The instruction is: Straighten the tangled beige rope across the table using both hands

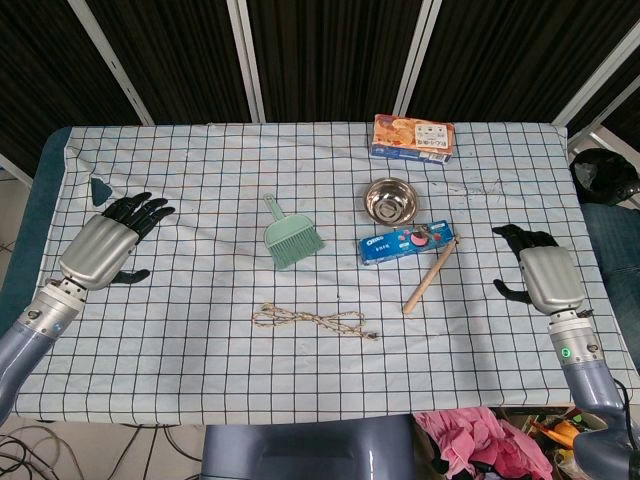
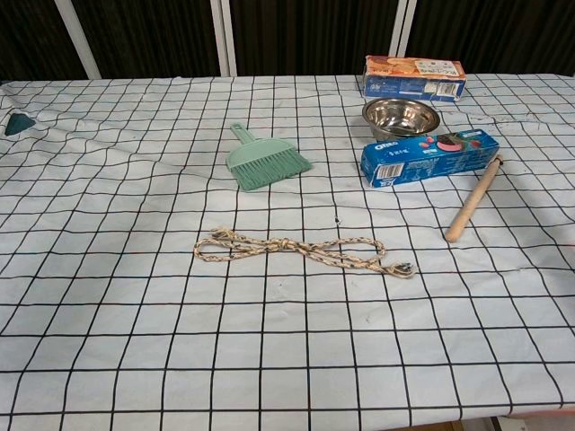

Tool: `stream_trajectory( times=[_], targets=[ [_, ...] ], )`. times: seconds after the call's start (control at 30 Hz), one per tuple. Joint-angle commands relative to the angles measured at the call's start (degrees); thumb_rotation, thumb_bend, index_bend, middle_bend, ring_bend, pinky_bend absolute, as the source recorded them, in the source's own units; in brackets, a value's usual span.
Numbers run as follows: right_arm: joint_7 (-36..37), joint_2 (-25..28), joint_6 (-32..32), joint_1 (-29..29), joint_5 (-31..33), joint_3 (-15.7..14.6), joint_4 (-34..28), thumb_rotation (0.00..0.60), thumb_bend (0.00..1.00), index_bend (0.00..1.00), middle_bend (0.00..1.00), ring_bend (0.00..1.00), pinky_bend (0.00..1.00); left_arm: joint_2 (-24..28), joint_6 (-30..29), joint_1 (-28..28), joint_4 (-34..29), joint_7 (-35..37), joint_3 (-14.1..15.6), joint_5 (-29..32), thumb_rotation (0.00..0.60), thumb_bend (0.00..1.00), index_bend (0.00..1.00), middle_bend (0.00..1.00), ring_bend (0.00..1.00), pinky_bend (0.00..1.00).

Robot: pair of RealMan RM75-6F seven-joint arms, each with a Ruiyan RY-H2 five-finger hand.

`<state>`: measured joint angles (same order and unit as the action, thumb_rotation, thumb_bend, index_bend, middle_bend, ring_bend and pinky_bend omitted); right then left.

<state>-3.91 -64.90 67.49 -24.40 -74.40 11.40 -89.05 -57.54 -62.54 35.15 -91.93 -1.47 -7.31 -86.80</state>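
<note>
Both the left hand (image 1: pixel 112 238) and right hand (image 1: pixel 535 268) hover empty with fingers spread at opposite table edges, evidently parked clear of the work, while the beige rope (image 1: pixel 312 320), knotted and doubled, lies untouched midway between them, well apart from each.

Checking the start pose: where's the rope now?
Rope lies mid-table near the front edge in head view, in front of the green brush, untouched by either hand.

Beige rope (image 2: pixel 301 250) looped and knotted on checked cloth (image 2: pixel 135 341) — green brush (image 2: pixel 267 162), steel bowl (image 2: pixel 401 117) beyond.
</note>
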Motion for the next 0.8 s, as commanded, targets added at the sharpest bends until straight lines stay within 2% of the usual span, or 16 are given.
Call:
stream_trajectory(
  times=[0.03, 0.4, 0.8],
  targets=[
    [-0.1, 0.0, -0.1, -0.1, 0.0, 0.0, 0.0, 0.6, 0.19, 0.18, 0.19, 0.25, 0.22, -0.1, -0.1, 0.1, 0.1, 0.0, -0.1, 0.0, 0.6, 0.09, 0.13, 0.11, 0.05, 0.17],
    [-0.7, 0.5, 0.0, -0.5, -0.2, 0.1, -0.7, 0.6, 0.19, 0.18, 0.19, 0.25, 0.22, -0.4, -1.3, 0.2, 0.4, 0.1, -0.7, 0.0, 0.6, 0.09, 0.13, 0.11, 0.05, 0.17],
    [-0.9, 0.0, -0.9, -0.8, -0.4, -0.6, -0.8, 0.6, 0.19, 0.18, 0.2, 0.25, 0.22, -0.4, -3.0, -1.1, 0.5, 0.4, 0.1, -0.5, 0.6, 0.09, 0.13, 0.12, 0.07, 0.18]
  ],
)
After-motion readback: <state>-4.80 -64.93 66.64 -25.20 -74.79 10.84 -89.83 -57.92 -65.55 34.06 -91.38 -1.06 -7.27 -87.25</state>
